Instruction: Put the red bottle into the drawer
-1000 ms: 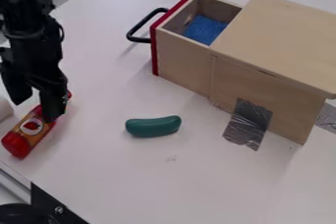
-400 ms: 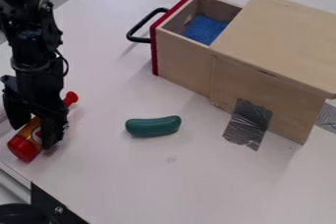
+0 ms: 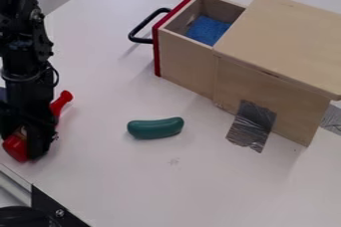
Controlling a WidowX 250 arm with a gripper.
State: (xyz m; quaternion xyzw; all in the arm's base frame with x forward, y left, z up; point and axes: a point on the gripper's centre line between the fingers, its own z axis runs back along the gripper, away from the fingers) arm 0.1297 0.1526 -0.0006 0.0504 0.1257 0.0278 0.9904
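Operating remotely, I have the pincer [image 3: 23, 146] at the red bottle [image 3: 61, 103], well apart from the open drawer [image 3: 184, 62]; whether it is clamped, I cannot tell.

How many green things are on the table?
1. The green toy lies in the middle of the white table, between the red bottle and the wooden box. More could be hidden behind the box or the robot arm.

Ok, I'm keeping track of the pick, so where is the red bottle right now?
In the camera view, the red bottle is at the left, near the table edge, partly hidden by the tool and left of the green toy vegetable.
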